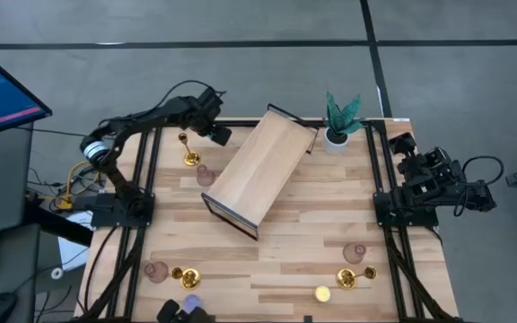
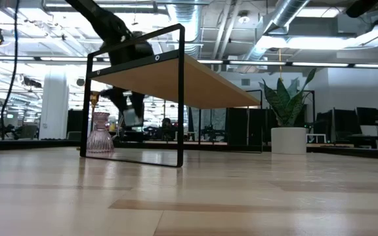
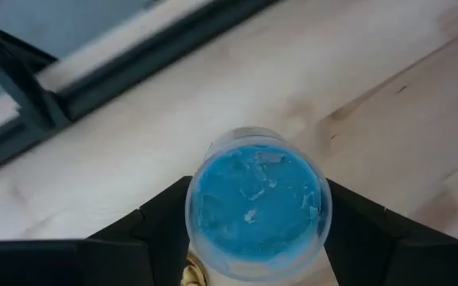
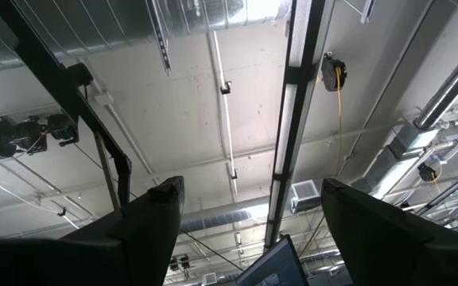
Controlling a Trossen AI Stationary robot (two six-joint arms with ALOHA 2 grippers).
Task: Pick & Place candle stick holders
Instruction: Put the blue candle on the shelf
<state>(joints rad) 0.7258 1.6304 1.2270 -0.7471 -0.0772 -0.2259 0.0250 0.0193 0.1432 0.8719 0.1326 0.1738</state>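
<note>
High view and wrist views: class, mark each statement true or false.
1. The blue candle holder sits between the fingers of the left pincer. True.
2. The right pincer holds a gold candle holder. False: it is open and empty, at the right edge of the table.
3. The potted plant stands on top of the wooden shelf. False: it stands on the table beside the shelf.
4. A gold stemmed holder and a pink holder stand left of the shelf. True.

Blue candle holder between dark left gripper fingers. Gold holders, dusty-pink ones, yellow one. Light wood shelf, black frame. Green plant, white pot.
</note>
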